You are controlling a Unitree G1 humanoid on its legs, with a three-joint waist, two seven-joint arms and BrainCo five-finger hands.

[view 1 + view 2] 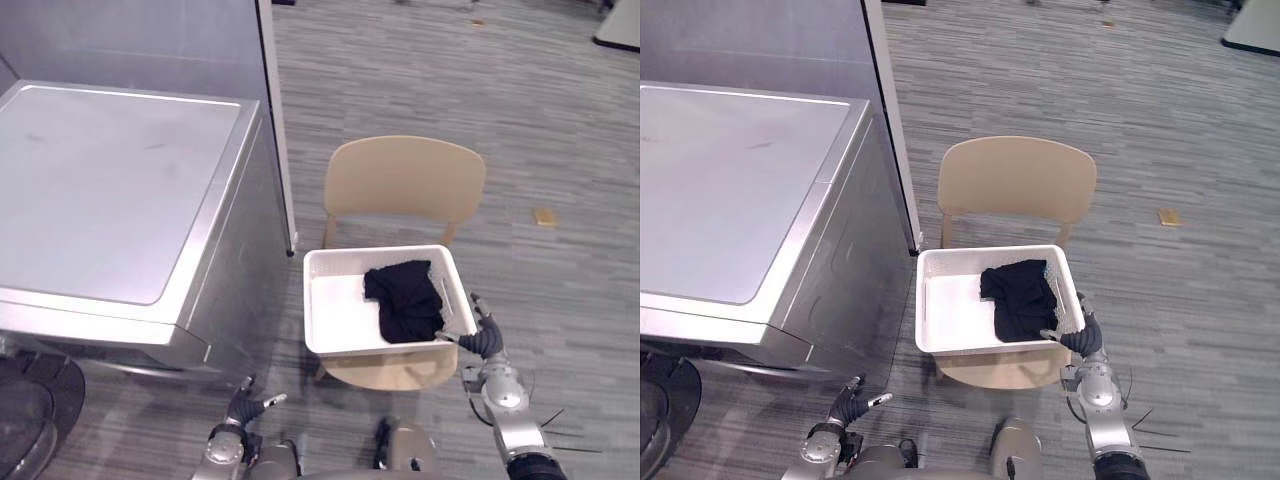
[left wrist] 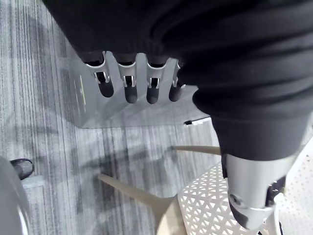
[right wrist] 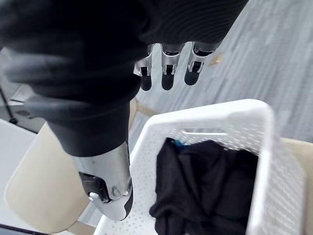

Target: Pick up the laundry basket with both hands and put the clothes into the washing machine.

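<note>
Laundry basket (image 1: 380, 251) lengthwise left-right on chair (image 1: 405, 180), clothes (image 1: 405, 300) at right end; right hand (image 1: 487, 340) beside it, left hand (image 1: 243, 408) low, fingers straight

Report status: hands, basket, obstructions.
Both open: right hand at near right corner of laundry basket, left hand low beside washing machine. Basket on chair, dark clothes inside, not lifted. No obstruction seen.
</note>
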